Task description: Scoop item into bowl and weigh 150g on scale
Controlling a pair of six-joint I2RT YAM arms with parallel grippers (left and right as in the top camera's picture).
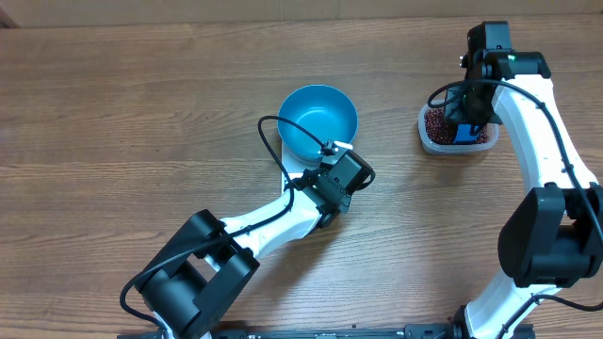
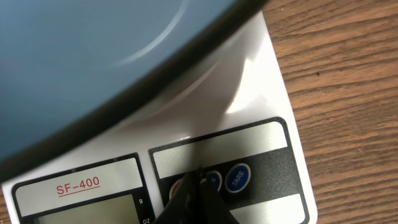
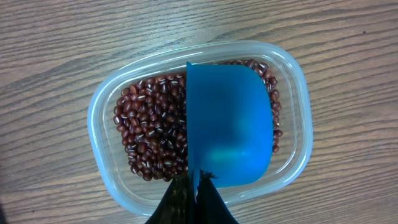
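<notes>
right gripper (image 3: 193,182) is pinching the light, stiff scoop (image 3: 230,124) at its rear end over loose, rolling beans (image 3: 149,130); left gripper (image 2: 199,179) is clenched empty.

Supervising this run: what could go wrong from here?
The shut left gripper sits over the white square scale's buttons and might press the wrong one. It could also nudge the round bright blue bowl off centre. The right gripper's small blue scoop could spill dark red-brown beans over the clear plastic tub's rim.
</notes>
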